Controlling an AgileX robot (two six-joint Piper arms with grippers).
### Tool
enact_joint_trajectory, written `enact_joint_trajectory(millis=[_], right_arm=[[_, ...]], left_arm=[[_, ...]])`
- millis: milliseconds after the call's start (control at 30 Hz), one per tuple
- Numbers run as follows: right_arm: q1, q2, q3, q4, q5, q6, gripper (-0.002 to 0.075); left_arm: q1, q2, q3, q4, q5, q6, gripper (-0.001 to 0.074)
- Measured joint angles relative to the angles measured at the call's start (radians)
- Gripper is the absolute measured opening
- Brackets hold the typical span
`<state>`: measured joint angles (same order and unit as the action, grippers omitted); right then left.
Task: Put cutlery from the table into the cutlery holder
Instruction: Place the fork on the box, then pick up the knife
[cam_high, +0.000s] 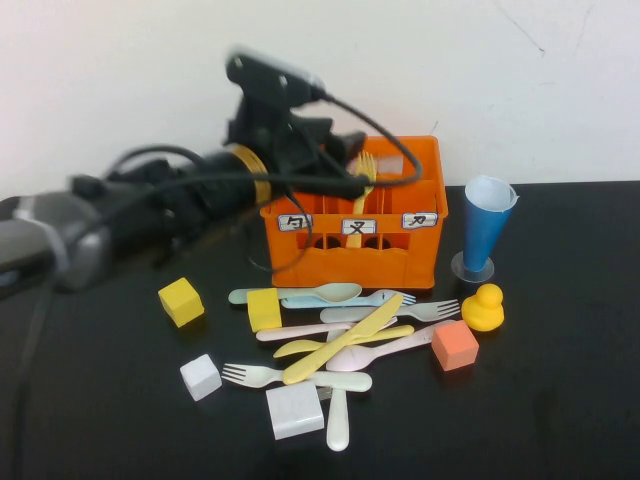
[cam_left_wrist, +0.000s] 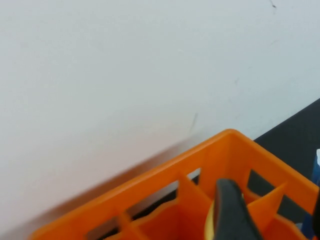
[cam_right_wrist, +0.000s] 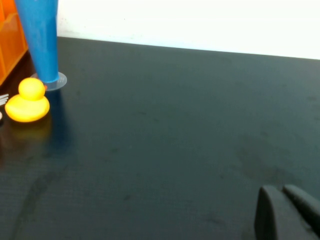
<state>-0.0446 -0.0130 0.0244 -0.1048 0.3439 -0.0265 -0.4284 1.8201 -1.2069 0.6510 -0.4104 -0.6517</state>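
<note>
I hold my left pincer (cam_high: 350, 172), partly open, over the orange crate (cam_high: 352, 250); roughly ten cutlery pieces (cam_high: 340, 335) remain at its 6 o'clock on the surface (cam_high: 560, 400); right pincer (cam_right_wrist: 287, 215) parked, pressed together.

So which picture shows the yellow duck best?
The high view: the whole yellow duck sits beside the blue cup. The right wrist view shows it at the edge; the left wrist view misses it, showing the left gripper over the crate.

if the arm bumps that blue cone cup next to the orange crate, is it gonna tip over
Probably. The blue cone cup stands narrow end down on a small clear base, so it looks top-heavy and light. Left gripper is empty over the cutlery holder; right gripper rests away.
</note>
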Motion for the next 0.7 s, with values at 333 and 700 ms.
enact_joint_trajectory(millis=[333, 700], right_arm=[[0.0, 0.0, 0.0, 0.0, 0.0, 0.0, -0.0003], [0.0, 0.0, 0.0, 0.0, 0.0, 0.0, -0.0003]], left_arm=[[0.0, -0.331, 0.098, 0.16, 0.354, -0.192, 0.0018], [-0.017, -0.363, 0.132, -0.702, 1.042, 0.994, 0.0]])
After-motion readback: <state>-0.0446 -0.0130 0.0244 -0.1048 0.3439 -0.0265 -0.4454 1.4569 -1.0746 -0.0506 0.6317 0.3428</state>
